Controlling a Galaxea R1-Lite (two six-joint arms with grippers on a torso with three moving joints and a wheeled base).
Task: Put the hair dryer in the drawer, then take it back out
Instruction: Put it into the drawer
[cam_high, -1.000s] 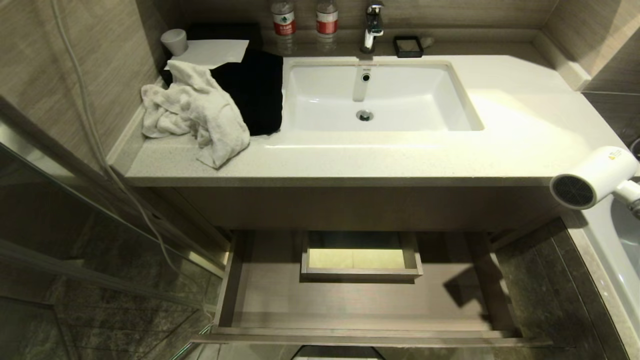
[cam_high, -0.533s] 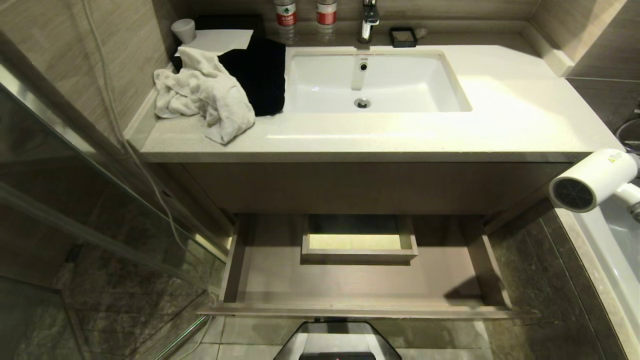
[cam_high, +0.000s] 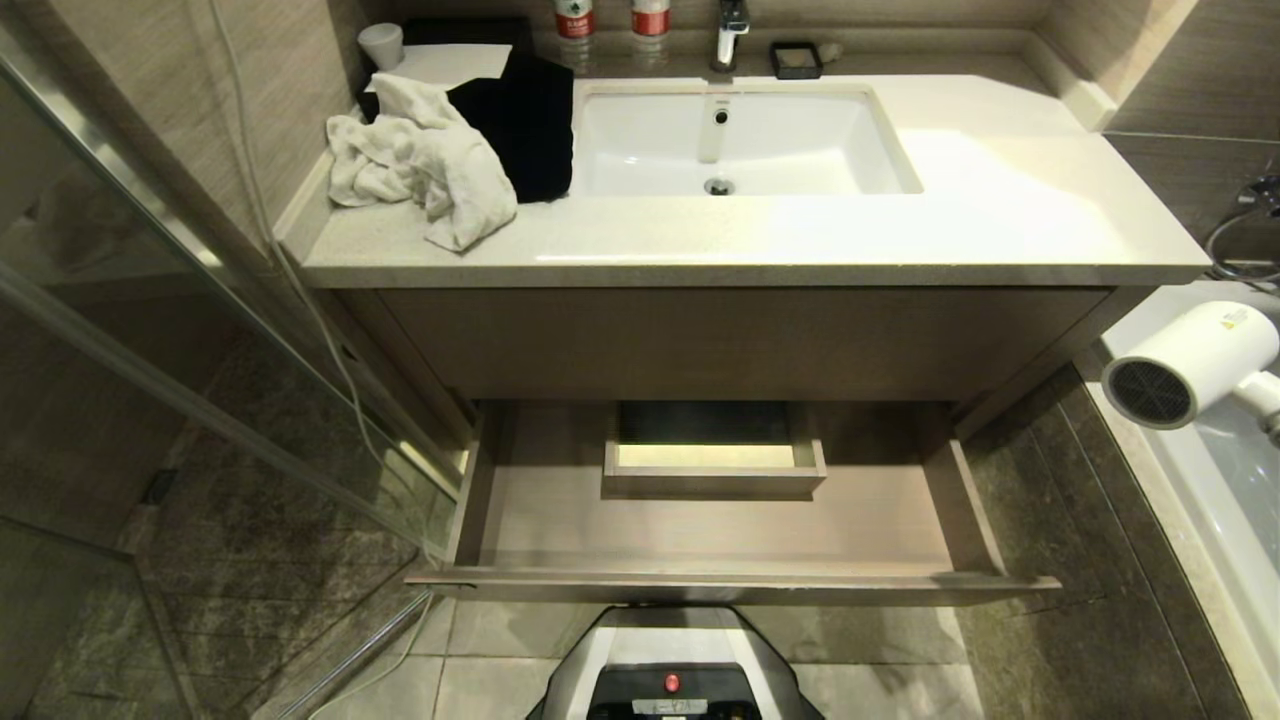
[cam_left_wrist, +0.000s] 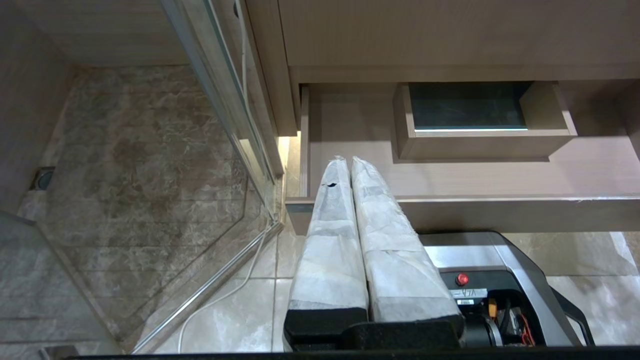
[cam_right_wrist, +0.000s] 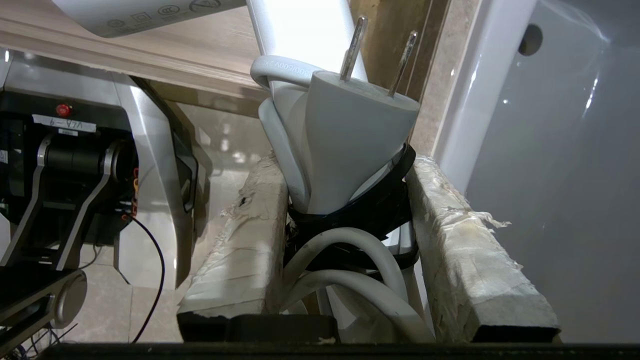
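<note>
Right gripper (cam_right_wrist: 345, 225) is clamped around the small white plastic hair dryer (cam_high: 1190, 362) at its bundled cord and plug, holding it in the air off the right end of the vanity, beside the white bathtub (cam_high: 1235, 500). Left gripper (cam_left_wrist: 350, 167), fingers pressed together, hangs before the wide, shallow light-brown wood-grain drawer (cam_high: 720, 530), pulled open. Beyond, the beige countertop (cam_high: 1000, 220) with its white basin (cam_high: 740, 140).

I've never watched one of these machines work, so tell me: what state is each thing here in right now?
Drawer: pulled open, nothing in it.
Hair dryer: held in the air at the right, outside the drawer.
Cord and plug: bundled with a black band.
Right gripper: shut on the hair dryer's handle and cord.
Left gripper: shut, empty, low near the drawer front.
Sink: dry-looking, tap not running.
Towel: crumpled on the counter.
</note>
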